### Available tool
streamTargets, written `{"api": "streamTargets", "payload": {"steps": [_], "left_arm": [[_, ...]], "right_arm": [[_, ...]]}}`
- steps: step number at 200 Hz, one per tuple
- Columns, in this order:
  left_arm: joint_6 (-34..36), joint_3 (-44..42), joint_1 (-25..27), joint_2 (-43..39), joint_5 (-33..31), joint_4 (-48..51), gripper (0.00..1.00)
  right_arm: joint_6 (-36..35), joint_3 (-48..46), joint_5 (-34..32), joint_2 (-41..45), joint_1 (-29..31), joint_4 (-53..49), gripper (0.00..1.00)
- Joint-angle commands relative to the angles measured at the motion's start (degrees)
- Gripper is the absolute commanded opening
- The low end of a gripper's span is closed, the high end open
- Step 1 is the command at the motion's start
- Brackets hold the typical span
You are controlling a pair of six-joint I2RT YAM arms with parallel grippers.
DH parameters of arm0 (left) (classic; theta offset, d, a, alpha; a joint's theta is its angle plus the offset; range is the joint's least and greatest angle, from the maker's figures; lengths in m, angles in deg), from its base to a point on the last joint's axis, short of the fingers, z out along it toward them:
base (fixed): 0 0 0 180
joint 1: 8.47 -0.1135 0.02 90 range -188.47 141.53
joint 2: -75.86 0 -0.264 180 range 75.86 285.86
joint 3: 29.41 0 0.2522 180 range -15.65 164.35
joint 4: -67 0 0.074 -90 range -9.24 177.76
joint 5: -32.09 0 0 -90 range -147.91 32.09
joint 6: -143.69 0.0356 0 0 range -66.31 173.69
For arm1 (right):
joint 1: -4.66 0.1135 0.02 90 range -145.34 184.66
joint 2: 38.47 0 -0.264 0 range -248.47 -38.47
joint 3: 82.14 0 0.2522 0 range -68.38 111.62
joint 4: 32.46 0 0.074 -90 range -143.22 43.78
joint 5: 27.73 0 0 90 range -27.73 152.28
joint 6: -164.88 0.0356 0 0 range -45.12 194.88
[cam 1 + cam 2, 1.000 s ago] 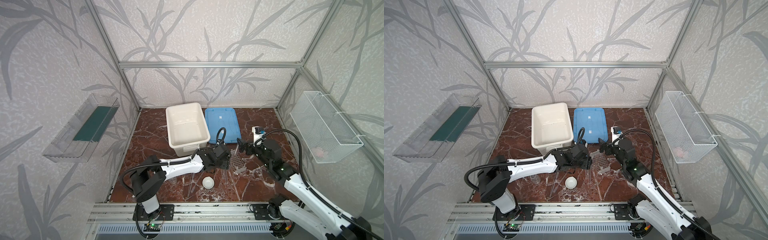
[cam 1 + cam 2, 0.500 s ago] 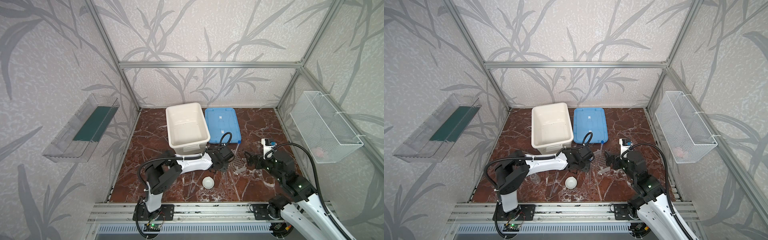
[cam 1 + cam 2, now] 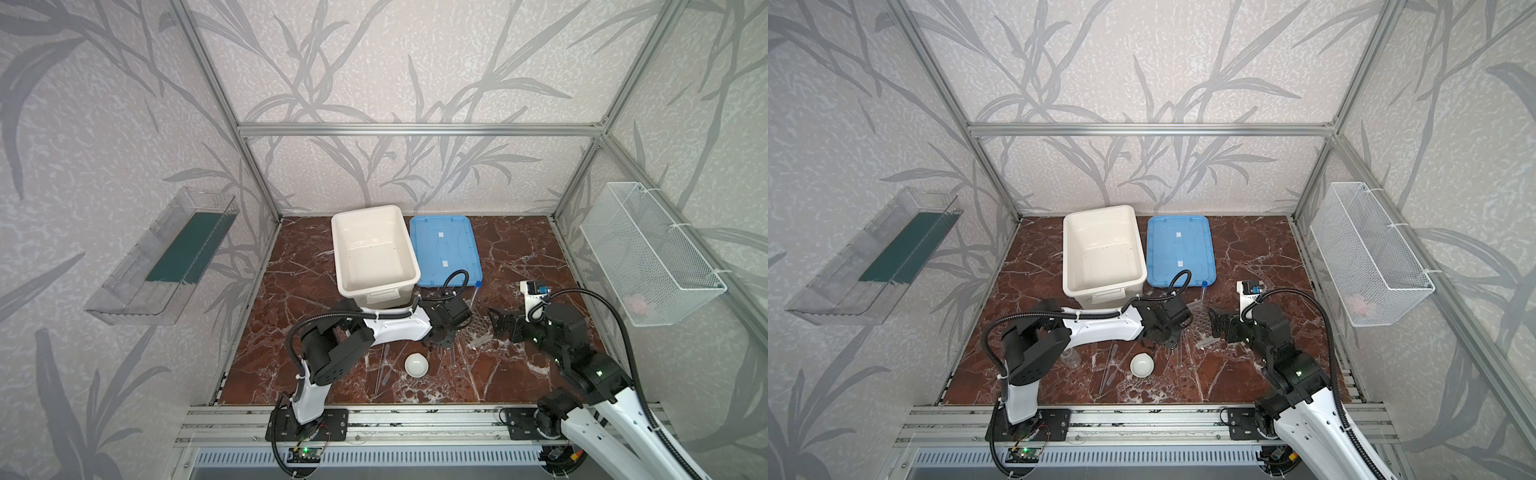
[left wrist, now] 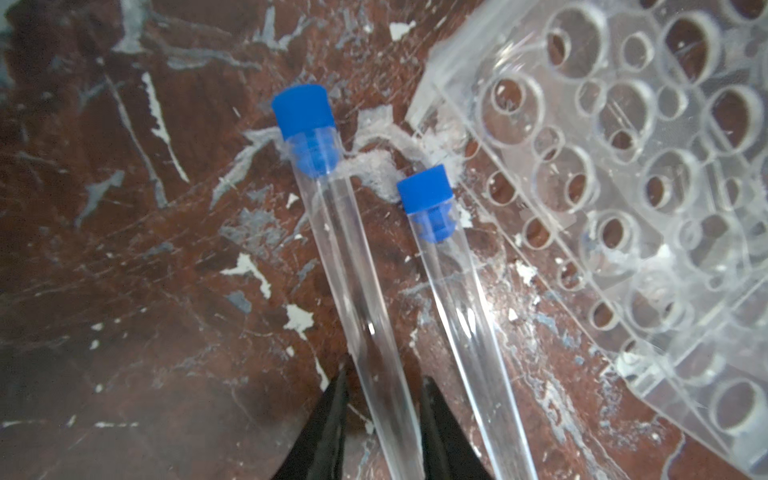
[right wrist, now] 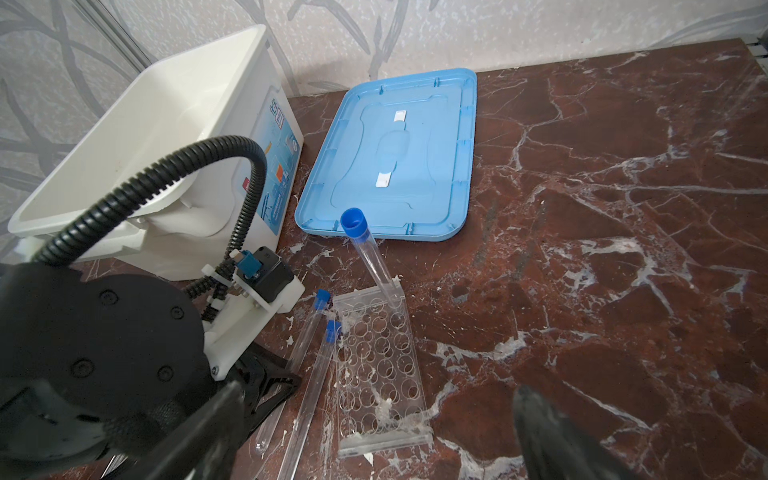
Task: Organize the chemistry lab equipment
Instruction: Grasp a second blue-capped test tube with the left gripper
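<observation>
Clear plastic rack [image 3: 478, 328] is flanked, in a top view, by left gripper [image 3: 441, 345] and right gripper [image 3: 497, 321]. In the left wrist view, the test tube [image 4: 353, 257] second from the rack is straddled across its length by fingers [image 4: 328, 424] narrowly apart, unclamped. In the right wrist view, right fingers [image 5: 216, 428] are spread wide.

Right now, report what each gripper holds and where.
Right gripper: nothing. Left gripper straddles the clear blue-capped test tube near its uncapped end; clamped or not, cannot tell.

clear rack [image 3: 478, 328] lies between the left hand [image 3: 441, 347] and right hand [image 3: 497, 326].
</observation>
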Motion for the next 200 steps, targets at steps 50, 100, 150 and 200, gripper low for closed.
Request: {"api": "streamTargets", "payload": {"steps": [50, 100, 150, 200], "left_arm": [[-2.96, -0.49, 1.81, -1.36, 3.60, 5.03, 0.30], [-3.53, -0.31, 1.83, -0.99, 2.69, 6.57, 0.26], [-5.20, -1.24, 0.92, -1.87, 0.94, 6.19, 0.22], [-6.08, -3.64, 0.55, -4.85, 1.01, 1.31, 0.17]], "right_arm": [[0.53, -1.43, 0.93, -0.53, 0.23, 0.75, 0.99], [0.82, -1.69, 0.93, 0.09, 0.23, 0.79, 0.99], [0.88, -2.72, 0.23, 1.41, 0.23, 1.61, 0.99], [0.96, -2.57, 0.81, 0.53, 0.23, 2.01, 0.99]]}}
